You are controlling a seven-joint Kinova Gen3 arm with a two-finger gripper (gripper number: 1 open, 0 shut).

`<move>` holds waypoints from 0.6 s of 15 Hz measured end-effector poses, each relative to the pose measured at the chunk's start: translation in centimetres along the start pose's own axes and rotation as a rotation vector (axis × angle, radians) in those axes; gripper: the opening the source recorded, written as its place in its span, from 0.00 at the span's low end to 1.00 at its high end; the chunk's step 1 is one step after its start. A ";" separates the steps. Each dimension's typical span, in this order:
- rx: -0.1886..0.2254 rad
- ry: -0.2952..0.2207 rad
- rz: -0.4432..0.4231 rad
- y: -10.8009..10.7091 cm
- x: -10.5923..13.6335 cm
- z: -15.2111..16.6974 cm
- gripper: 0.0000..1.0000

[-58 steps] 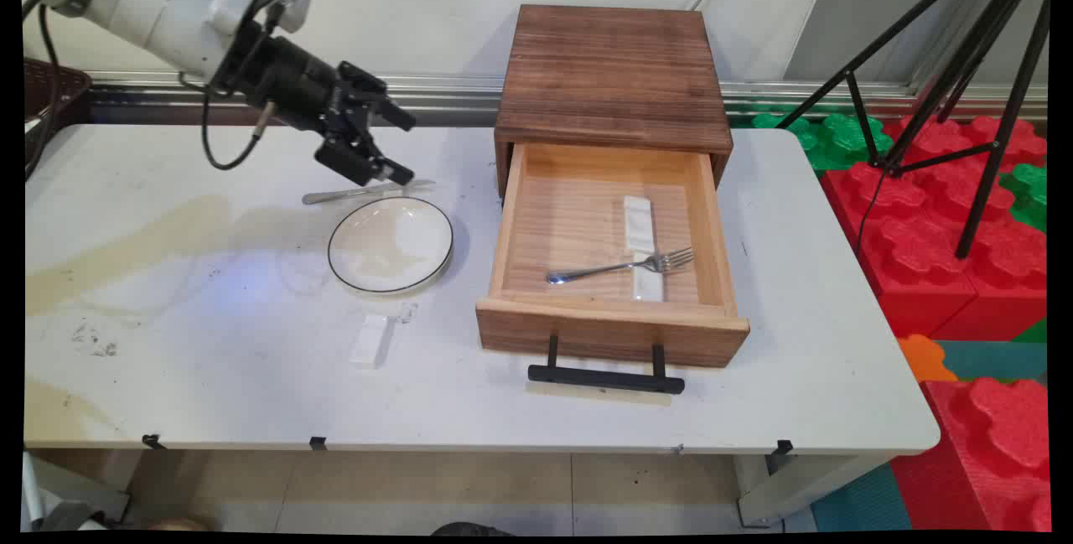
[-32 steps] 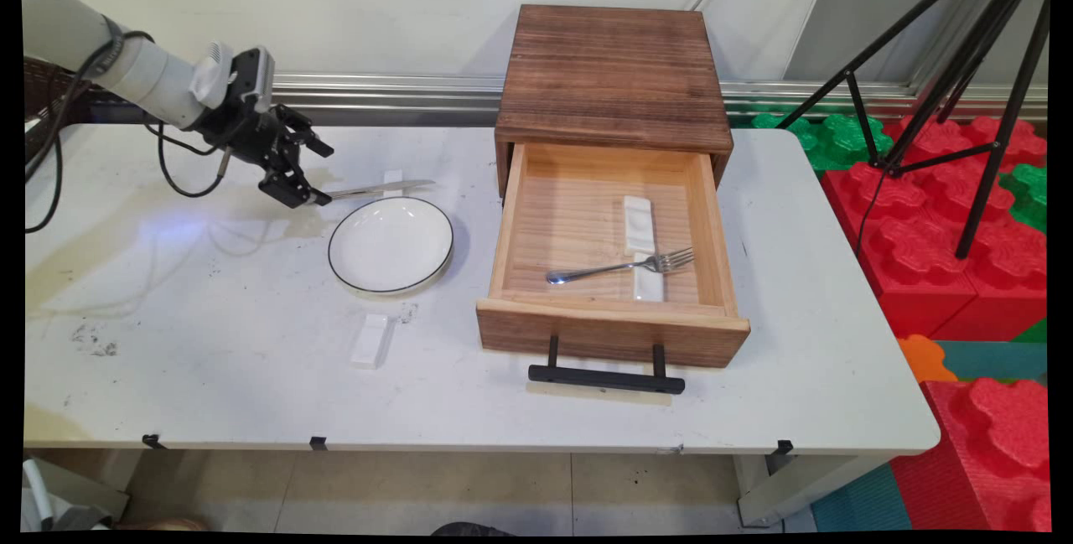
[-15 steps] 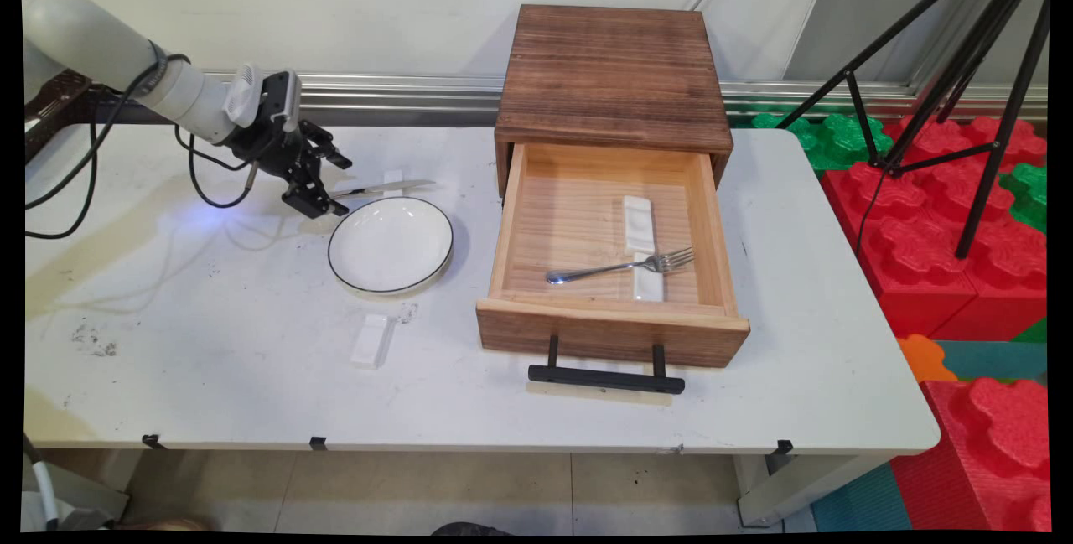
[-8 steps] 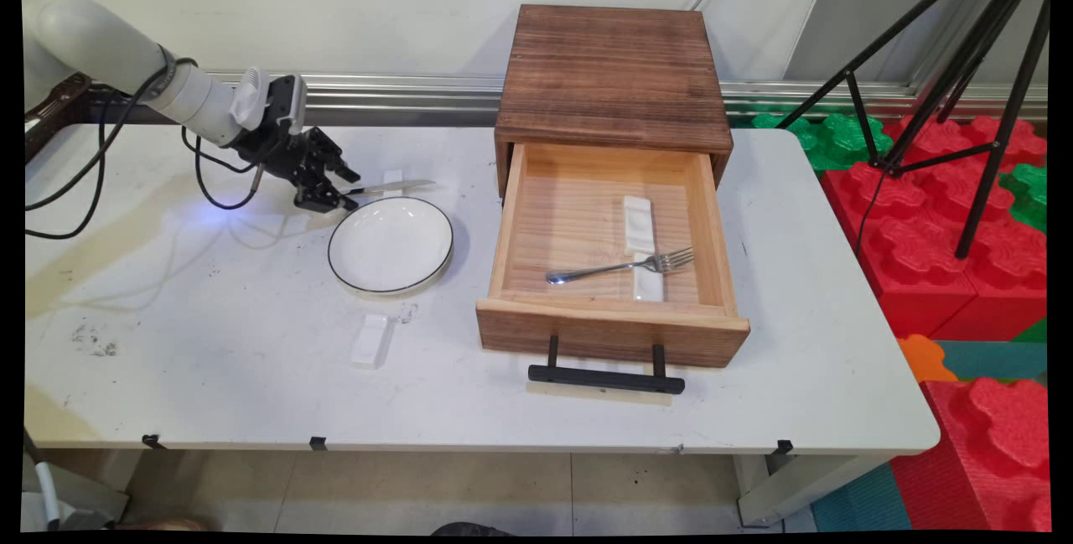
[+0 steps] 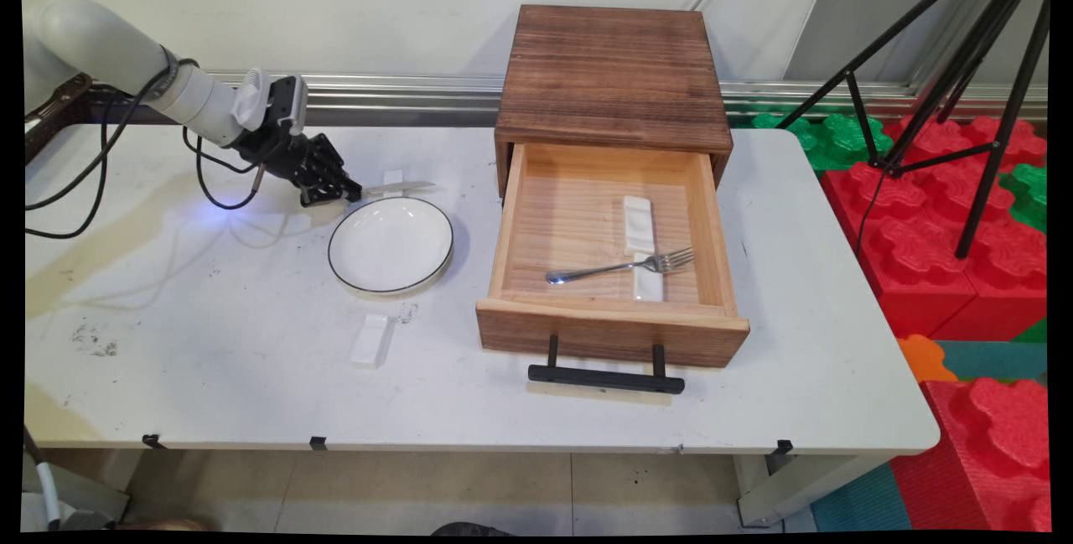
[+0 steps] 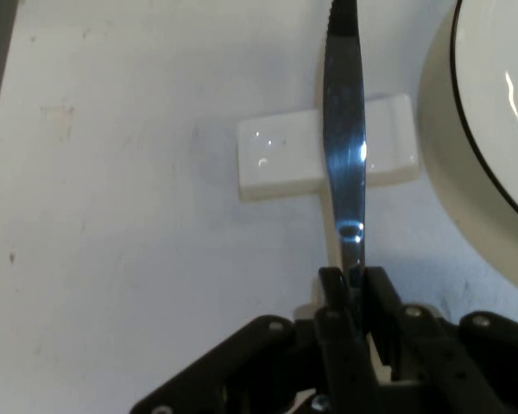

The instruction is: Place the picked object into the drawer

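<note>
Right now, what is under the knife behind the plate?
A small white rest lies crosswise under the knife blade. The hand is shut on the handle, so whatever lies under the handle is hidden.

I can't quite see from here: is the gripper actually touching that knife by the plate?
Touching. In the hand view the gripper has both fingers pressed against the knife handle, with no gap; the blade runs on over a small white rest.

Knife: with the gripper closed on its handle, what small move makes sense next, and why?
Probably a short straight lift. The gripper is shut on the knife, whose blade lies across the white rest beside the plate; rising first should clear both.
</note>
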 end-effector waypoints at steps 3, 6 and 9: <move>0.000 0.000 -0.002 -0.1 -0.1 -0.1 0.00; 0.001 0.002 -0.005 -0.2 -0.2 -0.4 0.00; 0.002 0.012 -0.010 -0.2 -0.1 -1.3 0.00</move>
